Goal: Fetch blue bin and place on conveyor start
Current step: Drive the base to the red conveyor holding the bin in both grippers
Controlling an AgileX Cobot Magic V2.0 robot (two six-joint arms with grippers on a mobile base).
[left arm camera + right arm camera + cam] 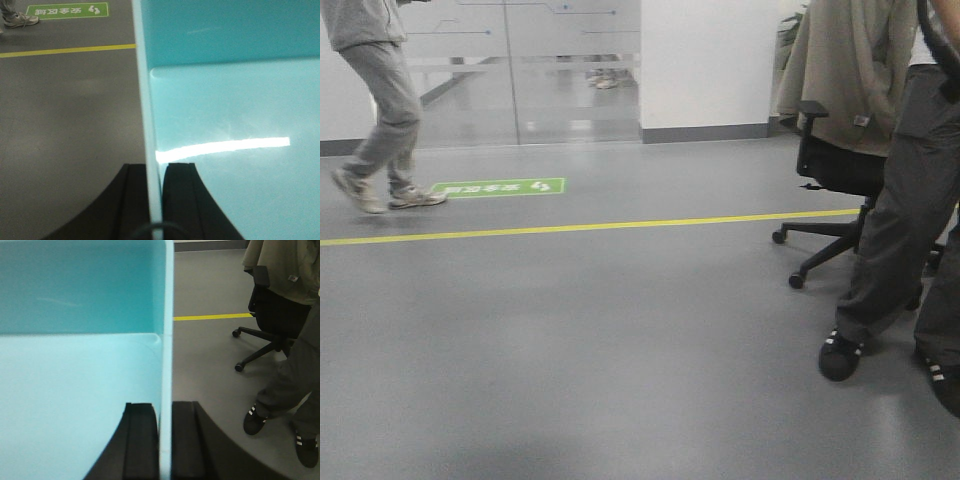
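The blue bin (235, 100) is a pale turquoise tub, held off the grey floor between both arms. In the left wrist view my left gripper (154, 167) is shut on the bin's left wall, one black finger (132, 200) outside and the other inside. In the right wrist view the blue bin (75, 380) fills the left half, and my right gripper (165, 407) is shut on its right wall, one finger (140, 440) inside, the other outside. The bin's inside looks empty. The conveyor start is out of view. Neither the bin nor the grippers show in the front view.
A black office chair (840, 190) draped with a beige jacket stands at the right. Beside it a person in dark trousers (905, 230) stands close. Another person (380, 110) walks at far left. A yellow floor line (590, 227) and green floor sign (500, 187) cross ahead.
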